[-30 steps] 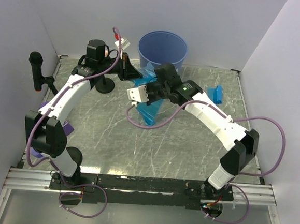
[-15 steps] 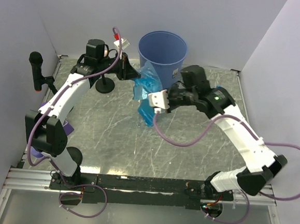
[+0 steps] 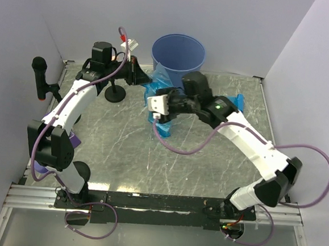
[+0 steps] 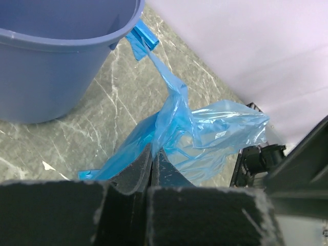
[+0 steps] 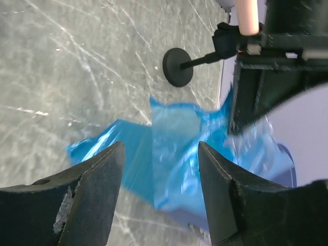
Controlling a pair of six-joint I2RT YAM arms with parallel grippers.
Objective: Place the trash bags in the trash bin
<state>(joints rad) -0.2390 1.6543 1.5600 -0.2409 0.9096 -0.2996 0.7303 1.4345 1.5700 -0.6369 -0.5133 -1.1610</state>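
Trash bag film (image 4: pixel 205 133) is pinched at one edge between the fingers of the left gripper (image 4: pixel 152 154), which are closed on it. The rest hangs loose and crumpled toward the table (image 3: pixel 122 154).

- The right gripper (image 5: pixel 161 148) is held with its fingers apart, poised over the same bag (image 5: pixel 179 143). Nothing is gripped by it.
- In the overhead view the bag (image 3: pixel 161 108) is seen at upper centre, just below and left of the bin (image 3: pixel 178 61), with its lower end trailing on the table.
- In the left wrist view a twisted strip of the film is carried up to the outer rim of the bin (image 4: pixel 51 66). Whether it hooks over the rim cannot be told.
- A second, small bag (image 3: pixel 239 98) is seen at right of centre, partly hidden by the right arm and well apart from the bin.

Progress, as judged: no bag is in the bin. One is lifted beside it and one is untouched, so most of the task is left.

Room:
- The bin is set against the back wall at top centre, so approach is open only from the front and sides.
- A black round-footed stand (image 3: pixel 114 94) sits near the left gripper, on its lower left, and narrows that side.
- The two grippers are close together over the bag.
- Open table is offered across the lower half of the frame.
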